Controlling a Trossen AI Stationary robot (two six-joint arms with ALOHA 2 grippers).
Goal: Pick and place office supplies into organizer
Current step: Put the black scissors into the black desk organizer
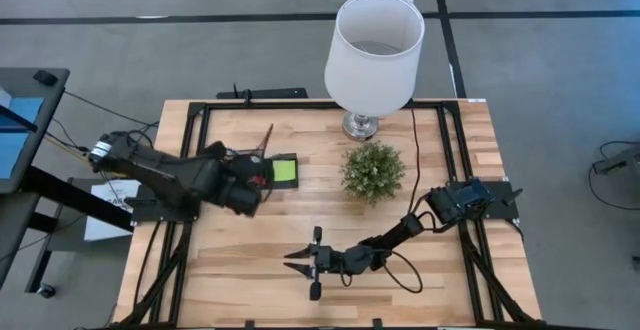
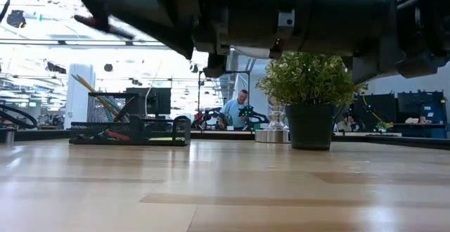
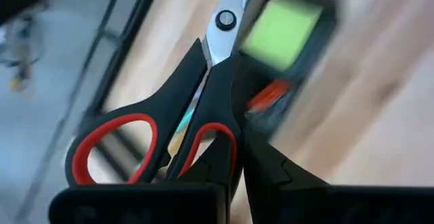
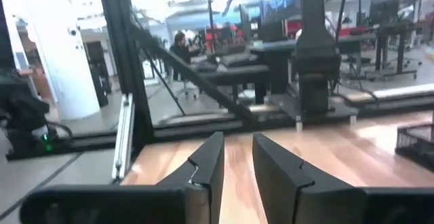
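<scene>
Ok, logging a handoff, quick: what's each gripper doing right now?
Left gripper: closed on the red-handled scissors, above the organizer.
Right gripper: open, holding nothing, low over the table's near edge.

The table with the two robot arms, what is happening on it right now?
The left gripper holds the red-handled scissors by a handle, above the black organizer, whose tray holds the green sticky-note pad. The right gripper hovers open over the table's near side, holding nothing. A potted plant and a lamp stand behind.

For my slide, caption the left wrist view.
Left gripper holds red-handled scissors above the organizer with its green sticky-note pad.
</scene>
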